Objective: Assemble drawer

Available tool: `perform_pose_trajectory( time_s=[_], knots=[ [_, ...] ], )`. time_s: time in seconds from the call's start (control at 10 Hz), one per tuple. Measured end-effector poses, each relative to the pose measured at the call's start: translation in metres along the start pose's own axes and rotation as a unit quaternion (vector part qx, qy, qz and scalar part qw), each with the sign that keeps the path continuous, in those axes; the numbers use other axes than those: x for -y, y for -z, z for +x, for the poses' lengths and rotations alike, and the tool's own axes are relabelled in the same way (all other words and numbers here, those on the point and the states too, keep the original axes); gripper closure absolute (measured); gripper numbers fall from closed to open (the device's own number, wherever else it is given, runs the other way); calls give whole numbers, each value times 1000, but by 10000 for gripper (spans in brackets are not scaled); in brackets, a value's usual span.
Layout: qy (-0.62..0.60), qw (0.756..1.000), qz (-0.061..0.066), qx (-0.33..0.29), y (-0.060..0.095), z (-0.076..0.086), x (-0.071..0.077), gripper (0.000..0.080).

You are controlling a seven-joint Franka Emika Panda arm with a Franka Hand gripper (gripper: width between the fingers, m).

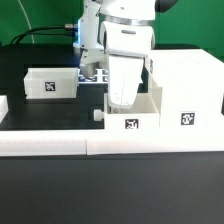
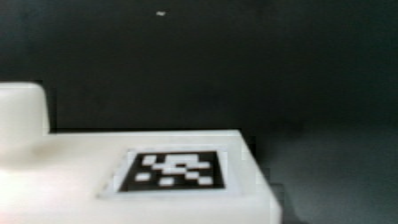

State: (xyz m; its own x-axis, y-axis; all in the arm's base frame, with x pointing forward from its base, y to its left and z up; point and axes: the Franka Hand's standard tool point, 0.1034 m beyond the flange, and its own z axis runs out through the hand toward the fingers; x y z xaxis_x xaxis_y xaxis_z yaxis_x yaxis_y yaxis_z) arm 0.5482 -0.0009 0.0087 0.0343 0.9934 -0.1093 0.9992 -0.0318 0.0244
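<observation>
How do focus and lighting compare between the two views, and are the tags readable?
Exterior view: reasonably sharp but overexposed; the white housing stands bright against the black table with its faces and edges washed out, and the housing tag is small but distinct. Wrist view: dim and out of focus throughout; the close-up tag and the white part bearing it have smeared edges.

Black table (image 1: 60,112) carrying white parts: a small open tray (image 1: 50,83) toward the exterior view's left, well apart from a large boxy housing (image 1: 190,85) at the right, and a second tray (image 1: 146,120) just beside the housing's left face. A long low border wall (image 1: 50,146) runs along the near edge. The marker board (image 1: 92,75) lies flat behind the trays.
</observation>
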Motion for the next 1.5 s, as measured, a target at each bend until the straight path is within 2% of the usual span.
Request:
perform_pose_trajectory(
  time_s=[0.1, 0.2, 0.5, 1.3, 1.4, 1.5],
  knots=[
    [0, 1000, 0, 0, 0, 0, 0, 757],
    [-1, 1000, 13, 4, 0, -2, 2, 757],
    [1, 1000, 16, 5, 1, 1, 2, 757],
    [-5, 1000, 13, 4, 1, 2, 2, 757],
    [-10, 1000, 2, 0, 1, -2, -2, 757],
    [-12, 1000, 2, 0, 0, -3, -1, 757]
  ],
)
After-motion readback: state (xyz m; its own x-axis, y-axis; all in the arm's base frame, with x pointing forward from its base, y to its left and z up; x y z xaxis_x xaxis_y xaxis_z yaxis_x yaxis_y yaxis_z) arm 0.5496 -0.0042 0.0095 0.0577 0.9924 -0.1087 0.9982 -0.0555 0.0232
